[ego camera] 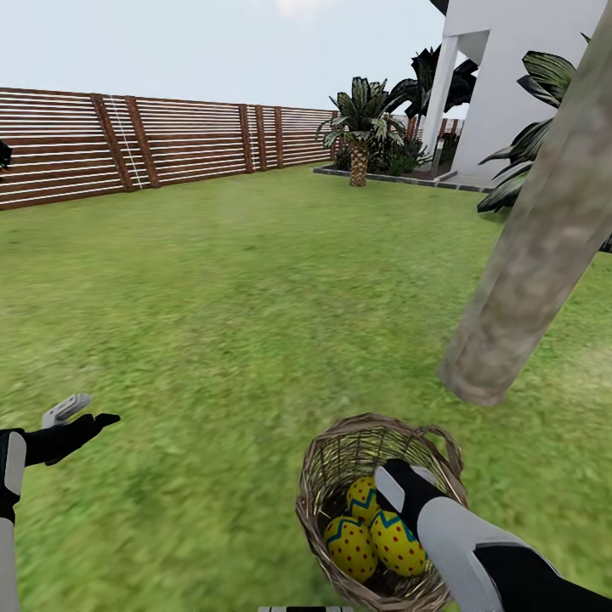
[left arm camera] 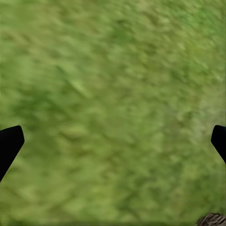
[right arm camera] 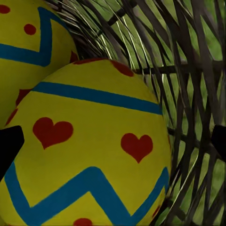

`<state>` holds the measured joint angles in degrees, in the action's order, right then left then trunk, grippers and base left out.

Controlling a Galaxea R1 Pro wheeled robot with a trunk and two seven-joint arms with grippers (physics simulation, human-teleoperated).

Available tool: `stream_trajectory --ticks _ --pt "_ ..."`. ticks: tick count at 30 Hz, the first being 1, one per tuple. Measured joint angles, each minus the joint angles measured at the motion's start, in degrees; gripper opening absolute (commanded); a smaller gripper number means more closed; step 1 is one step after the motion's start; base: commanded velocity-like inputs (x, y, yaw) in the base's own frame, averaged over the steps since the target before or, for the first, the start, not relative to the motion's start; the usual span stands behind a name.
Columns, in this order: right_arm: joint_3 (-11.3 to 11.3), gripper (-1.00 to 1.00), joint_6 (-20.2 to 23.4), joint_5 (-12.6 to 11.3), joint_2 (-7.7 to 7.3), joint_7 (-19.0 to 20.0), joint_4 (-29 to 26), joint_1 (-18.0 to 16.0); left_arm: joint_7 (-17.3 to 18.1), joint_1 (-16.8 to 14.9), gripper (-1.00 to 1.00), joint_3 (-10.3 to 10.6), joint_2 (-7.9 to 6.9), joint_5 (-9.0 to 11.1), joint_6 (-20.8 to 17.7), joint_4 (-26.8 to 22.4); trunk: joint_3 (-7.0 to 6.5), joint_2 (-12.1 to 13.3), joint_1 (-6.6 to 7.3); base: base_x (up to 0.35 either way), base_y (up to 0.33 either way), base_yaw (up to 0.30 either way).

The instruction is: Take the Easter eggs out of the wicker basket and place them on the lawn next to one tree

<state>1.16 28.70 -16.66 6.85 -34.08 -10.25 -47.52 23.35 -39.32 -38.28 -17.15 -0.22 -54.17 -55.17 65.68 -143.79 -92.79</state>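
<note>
Head view down over lawn (ego camera: 212,297); right wrist close inside basket (right arm camera: 188,70) (shared).

Even, bright daylight with hardly any shadows — the lawn (left arm camera: 113,94) renders smeary and blurred up close.

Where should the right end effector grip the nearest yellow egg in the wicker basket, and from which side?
Probably across the wide middle of the yellow zigzag-banded egg, coming from above through the open rim of the brown wicker basket. The woven walls block any side approach, and two more eggs crowd it. The right end effector already sits over it with fingertips spread at either flank, apparently open wide enough.
</note>
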Motion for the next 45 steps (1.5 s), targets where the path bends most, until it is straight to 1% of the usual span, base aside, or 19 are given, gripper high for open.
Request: stream_trajectory --ticks 9,28,30,35,39,44,45 --pt "0.1 1.0 0.1 0.0 0.05 -0.7 0.0 0.0 0.0 0.0 1.0 0.0 0.0 0.0 0.0 0.0 0.0 0.0 0.0 0.0 0.0 0.0" --pt "0.2 1.0 -0.1 -0.4 0.07 -0.1 0.0 0.0 0.0 0.0 1.0 0.0 0.0 0.0 0.0 0.0 0.0 0.0 0.0 0.0 0.0 0.0" --pt "0.2 1.0 -0.1 -0.6 0.07 0.4 0.0 0.0 0.0 0.0 1.0 0.0 0.0 0.0 0.0 0.0 0.0 0.0 0.0 0.0 0.0 0.0" --pt "0.2 1.0 -0.1 -0.6 0.04 3.3 0.0 0.0 0.0 0.0 1.0 0.0 0.0 0.0 0.0 0.0 0.0 0.0 0.0 0.0 0.0 0.0" --pt "0.6 1.0 -0.1 -0.6 -0.01 3.9 0.0 0.0 0.0 0.0 1.0 0.0 0.0 0.0 0.0 0.0 0.0 0.0 0.0 0.0 0.0 0.0" --pt "1.5 1.0 -0.1 -0.6 -0.06 4.0 0.0 0.1 0.0 0.0 1.0 0.0 0.0 0.0 0.0 0.0 1.1 -0.1 -0.13 0.0 0.0 0.0" --pt "1.5 1.0 -0.1 -0.6 -0.08 4.0 0.0 0.1 0.0 0.0 1.0 0.0 0.0 0.0 0.0 0.0 1.11 -0.1 -0.13 0.0 0.0 0.0"
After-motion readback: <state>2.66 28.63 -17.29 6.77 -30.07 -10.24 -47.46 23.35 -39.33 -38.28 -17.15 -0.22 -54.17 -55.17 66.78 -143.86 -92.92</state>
